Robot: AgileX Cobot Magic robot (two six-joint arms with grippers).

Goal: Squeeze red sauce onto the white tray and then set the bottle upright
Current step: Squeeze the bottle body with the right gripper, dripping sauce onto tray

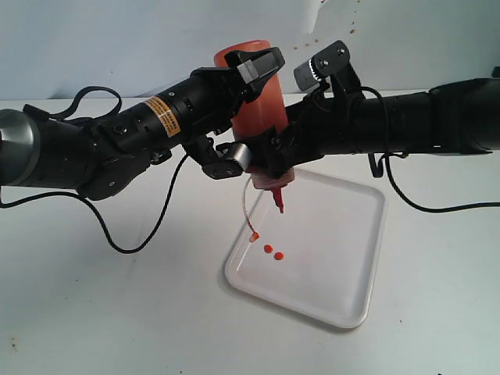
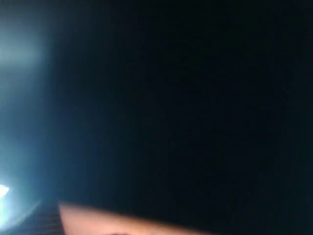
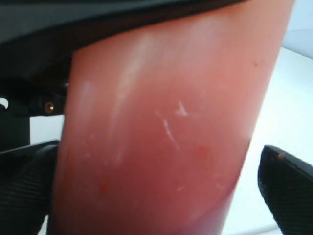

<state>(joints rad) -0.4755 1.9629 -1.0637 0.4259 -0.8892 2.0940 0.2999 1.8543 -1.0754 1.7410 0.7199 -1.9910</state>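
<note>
The bottle (image 1: pixel 262 117), red-orange, hangs upside down over the white tray (image 1: pixel 344 226), nozzle (image 1: pixel 280 201) pointing down. Its small red cap (image 1: pixel 254 236) dangles on the thin tether. Two round blobs of red sauce (image 1: pixel 273 252) lie on the tray's near-left part. My left gripper (image 1: pixel 244 116) is shut on the bottle, both fingers near its upturned base. My right gripper (image 1: pixel 293 117) stands open around the bottle (image 3: pixel 161 137); one finger (image 3: pixel 288 186) is clear of its wall. The left wrist view is almost black, with an orange strip of bottle (image 2: pixel 122 225).
The tray sits on a white table (image 1: pixel 94 312) with a pale wall behind. A black cable (image 1: pixel 141 242) loops under the left arm and another cable (image 1: pixel 422 205) droops from the right arm beside the tray's far right corner.
</note>
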